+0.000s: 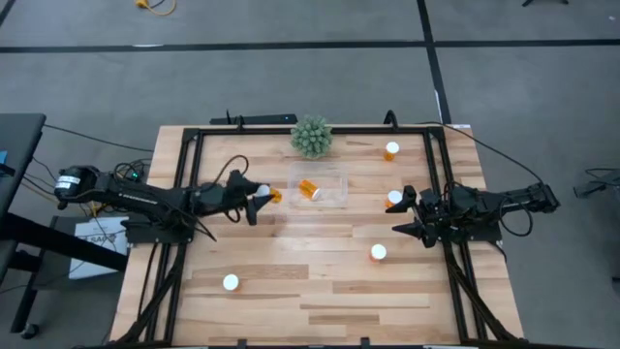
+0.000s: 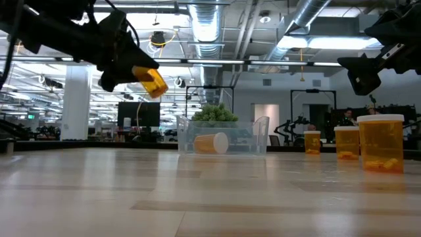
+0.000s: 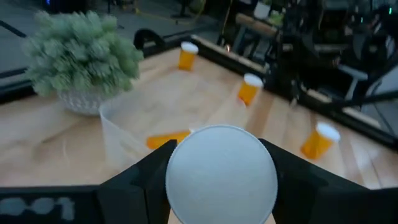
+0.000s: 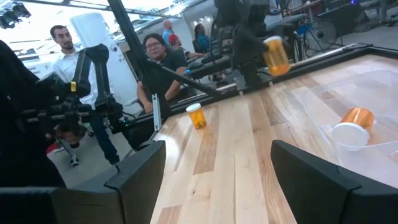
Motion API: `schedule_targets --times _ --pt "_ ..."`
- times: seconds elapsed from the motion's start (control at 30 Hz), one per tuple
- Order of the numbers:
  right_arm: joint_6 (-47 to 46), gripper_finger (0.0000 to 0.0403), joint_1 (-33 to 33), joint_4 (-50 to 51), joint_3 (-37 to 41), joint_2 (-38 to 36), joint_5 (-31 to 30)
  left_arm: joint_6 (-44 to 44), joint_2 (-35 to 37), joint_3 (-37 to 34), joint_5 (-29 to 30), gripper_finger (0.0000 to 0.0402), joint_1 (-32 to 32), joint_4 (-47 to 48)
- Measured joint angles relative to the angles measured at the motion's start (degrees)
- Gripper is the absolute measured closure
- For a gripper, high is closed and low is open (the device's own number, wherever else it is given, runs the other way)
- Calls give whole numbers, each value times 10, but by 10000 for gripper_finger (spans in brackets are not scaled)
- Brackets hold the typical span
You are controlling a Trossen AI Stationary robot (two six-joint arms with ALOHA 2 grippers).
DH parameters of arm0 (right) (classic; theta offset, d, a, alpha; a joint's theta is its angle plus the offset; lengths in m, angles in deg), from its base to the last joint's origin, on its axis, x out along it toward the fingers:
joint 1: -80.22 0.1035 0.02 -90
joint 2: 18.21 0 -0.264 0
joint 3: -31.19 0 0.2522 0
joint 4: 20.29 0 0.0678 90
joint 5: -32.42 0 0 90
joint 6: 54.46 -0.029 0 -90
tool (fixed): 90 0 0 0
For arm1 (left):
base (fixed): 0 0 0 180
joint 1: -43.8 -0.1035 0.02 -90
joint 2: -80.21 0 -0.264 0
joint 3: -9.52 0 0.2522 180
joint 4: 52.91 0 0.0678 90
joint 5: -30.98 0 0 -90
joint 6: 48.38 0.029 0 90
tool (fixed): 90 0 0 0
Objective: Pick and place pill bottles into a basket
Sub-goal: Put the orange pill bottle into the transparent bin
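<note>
Six small orange see-through bottles with round white caps are in view. One lies on its side inside the basket (image 1: 321,187), a clear, low-walled plastic tray on the pale wood-plank table (image 1: 310,291); this lying bottle (image 1: 309,189) has its long axis flat on the tray floor, and the right wrist view shows its cap facing the right arm's side.

A second one, the held bottle (image 1: 268,194), is clamped between the fingers of the left gripper (image 1: 260,199), which are closed on its cap end. It hangs above the table just beside the basket's left wall, tilted, orange body pointing toward the basket and cap back toward the wrist.

The other four stand upright, caps up: the far bottle (image 1: 391,150) near the table's back right, the middle bottle (image 1: 394,199) just beside the right gripper (image 1: 407,215), the near bottle (image 1: 378,253) in front of that gripper, and the lone bottle (image 1: 231,282) at front left.

The right gripper hovers at the table's right side, fingers spread wide and holding nothing.

A spiky green ball-shaped plant (image 1: 311,137) in a white pot sits behind the basket
</note>
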Motion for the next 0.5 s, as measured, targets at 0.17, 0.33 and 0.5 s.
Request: schedule_targets --times 0.17,0.33,0.5 --pt "0 117 0 0 0 0 0 13 0 0 -33 217 -32 -47" --pt "0 117 0 0 0 0 0 29 -25 18 -52 208 -51 -48" --pt "0 117 0 0 0 0 0 74 -105 78 -88 216 -61 -48"
